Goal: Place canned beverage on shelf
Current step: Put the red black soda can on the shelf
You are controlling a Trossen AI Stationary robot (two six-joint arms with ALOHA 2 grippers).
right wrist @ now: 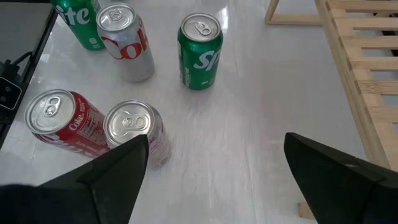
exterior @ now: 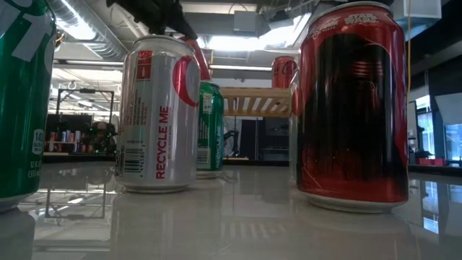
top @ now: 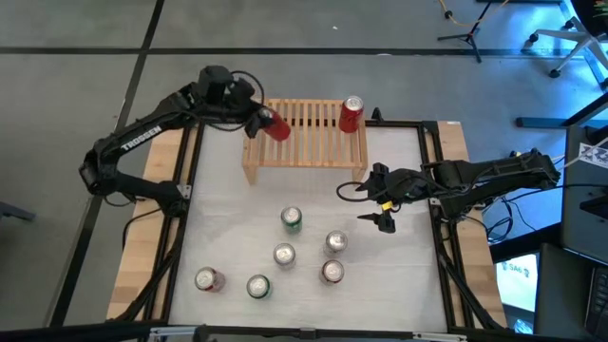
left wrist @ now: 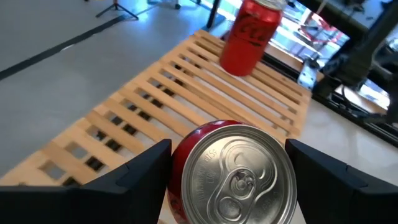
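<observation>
The left claw [top: 265, 123] grips a red can [top: 276, 126] over the shelf's [top: 304, 152] left end — tilted, so releasing now could tip it between slats. A second can [top: 351, 114] stands on the shelf's right end. The right claw [top: 378, 204] hangs open, empty, over the surface [top: 228, 218].

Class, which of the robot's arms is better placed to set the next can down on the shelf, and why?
The left. Its gripper already grips a red can at the shelf's left end, above bare slats. The right gripper hangs open and empty over the table, apart from the loose cans.
</observation>
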